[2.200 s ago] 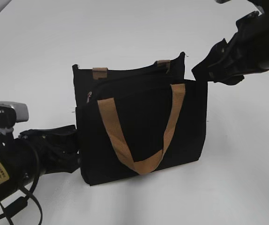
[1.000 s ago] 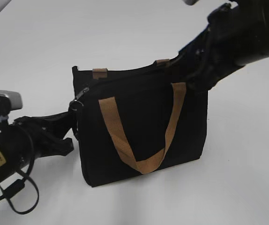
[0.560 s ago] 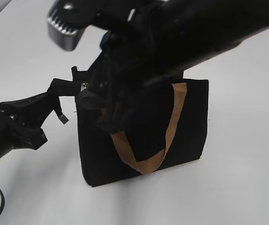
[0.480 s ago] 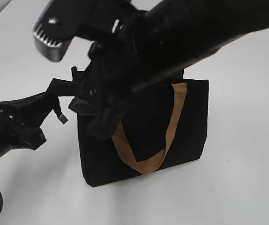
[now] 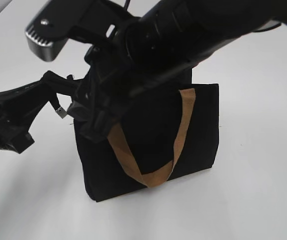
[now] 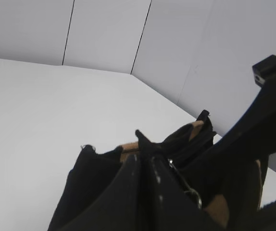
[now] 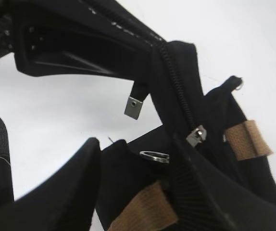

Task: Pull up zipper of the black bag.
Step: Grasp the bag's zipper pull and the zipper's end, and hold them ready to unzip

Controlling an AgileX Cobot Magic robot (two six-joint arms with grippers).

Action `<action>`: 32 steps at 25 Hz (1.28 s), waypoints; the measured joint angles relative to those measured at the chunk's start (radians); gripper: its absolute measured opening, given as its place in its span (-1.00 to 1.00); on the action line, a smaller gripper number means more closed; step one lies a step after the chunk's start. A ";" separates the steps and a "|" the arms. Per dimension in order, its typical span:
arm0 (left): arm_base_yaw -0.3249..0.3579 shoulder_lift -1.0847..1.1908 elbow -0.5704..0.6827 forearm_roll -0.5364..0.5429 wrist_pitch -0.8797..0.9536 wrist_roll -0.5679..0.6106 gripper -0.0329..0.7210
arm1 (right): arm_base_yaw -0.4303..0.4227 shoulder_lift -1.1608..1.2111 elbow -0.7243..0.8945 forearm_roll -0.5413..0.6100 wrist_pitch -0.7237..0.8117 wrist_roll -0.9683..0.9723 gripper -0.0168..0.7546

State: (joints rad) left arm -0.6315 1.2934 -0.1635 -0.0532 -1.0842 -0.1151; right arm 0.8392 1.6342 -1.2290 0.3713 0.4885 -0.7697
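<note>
The black bag (image 5: 196,135) stands upright with a tan handle (image 5: 179,131) on its front. My left gripper (image 5: 51,82) is shut on the black fabric end strip of the zipper line at the bag's top left corner (image 6: 145,144) and holds it taut. The zipper line runs down to a silvery pull (image 7: 196,135). My right gripper (image 7: 133,147) has reached across to that corner. Its fingers are apart on either side of the bag's top edge, just below the pull, with a metal ring (image 7: 155,155) between them. In the exterior view the right arm (image 5: 173,35) hides the bag's top.
A small silvery tag (image 5: 59,111) hangs from the held strip and also shows in the right wrist view (image 7: 134,107). The white tabletop (image 5: 253,200) surrounds the bag. Grey wall panels (image 6: 104,33) stand behind.
The right arm swung from the bag's right corner across to its left top corner. The left gripper took the zipper's end strip and drew it out to the left and upward.
</note>
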 joint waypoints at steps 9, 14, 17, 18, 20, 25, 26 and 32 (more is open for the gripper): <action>0.000 -0.053 -0.003 0.046 0.006 0.000 -0.90 | 0.000 -0.021 -0.001 -0.003 -0.012 0.067 -0.03; 0.000 -0.053 -0.021 0.075 0.010 0.001 -0.90 | 0.000 0.015 -0.001 -0.004 -0.036 0.076 -0.04; 0.000 -0.053 -0.024 0.075 0.016 0.001 -0.90 | -0.010 0.025 -0.001 -0.005 -0.036 0.093 -0.05; 0.000 -0.053 -0.024 0.075 0.018 0.001 -0.90 | -0.016 0.027 -0.001 -0.006 -0.036 0.104 -0.05; 0.000 -0.054 -0.024 0.075 0.019 0.001 -0.90 | -0.040 0.027 -0.001 -0.007 -0.036 0.131 -0.07; 0.000 -0.054 -0.024 0.075 0.020 0.001 -0.90 | -0.064 0.027 -0.001 -0.014 -0.020 0.151 -0.30; 0.000 -0.054 -0.024 0.075 0.021 0.001 -0.90 | -0.064 0.027 -0.001 -0.014 -0.016 0.151 -0.36; 0.000 -0.056 -0.025 0.075 0.036 0.001 -0.90 | -0.064 0.027 -0.001 -0.014 -0.004 0.140 -0.84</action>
State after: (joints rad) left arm -0.6315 1.2372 -0.1886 0.0215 -1.0486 -0.1142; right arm 0.7749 1.6616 -1.2301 0.3572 0.4849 -0.6301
